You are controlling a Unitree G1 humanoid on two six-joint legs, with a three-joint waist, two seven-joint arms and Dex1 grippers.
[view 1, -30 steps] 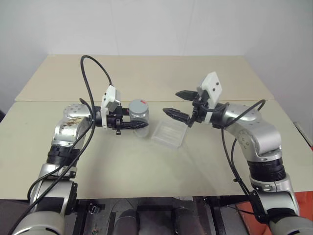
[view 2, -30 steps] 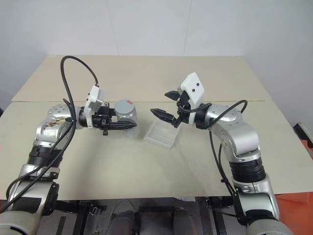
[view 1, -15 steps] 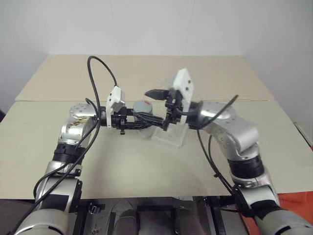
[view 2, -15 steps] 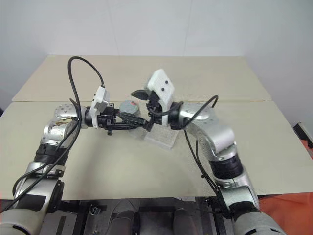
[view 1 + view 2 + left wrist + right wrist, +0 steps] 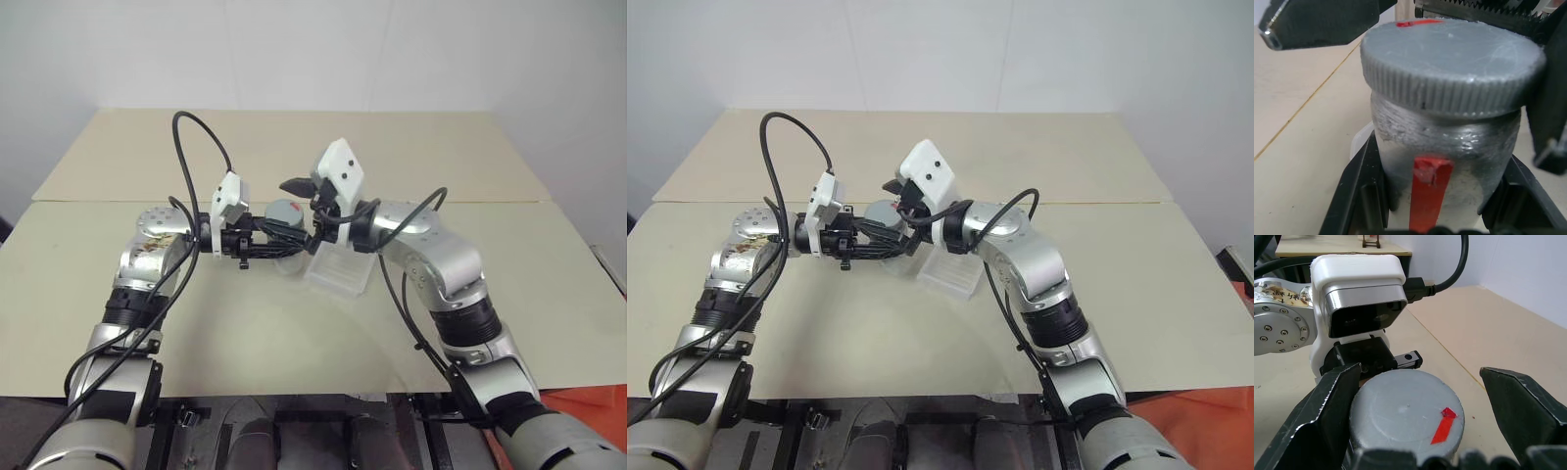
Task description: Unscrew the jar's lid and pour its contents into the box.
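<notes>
White walls stand behind a pale beige desk [image 5: 294, 333] made of two boards, with a seam running across its far half.

The jar [image 5: 1442, 147] is held upright above the middle of the desk, just on the near side of the seam. The left gripper [image 5: 269, 245] reaches in from the robot's left with its jaws clamped on the jar's body, one black finger on each side below the cap. A strip of red runs down the jar's side.

The lid [image 5: 1406, 413] is on the jar, grey with a ribbed rim and a small red mark on its top face.

The right gripper [image 5: 1415, 401] comes in from the robot's right with its jaws spread wide, one finger on each side of the lid. The left-side finger lies against the lid's rim or very nearly so; whether it touches cannot be told. The other finger stands clear of the lid.

The box [image 5: 340, 269] lies on the desk just beside the jar on the robot's right, partly beneath the right gripper.

The contents of the jar cannot be made out.
</notes>
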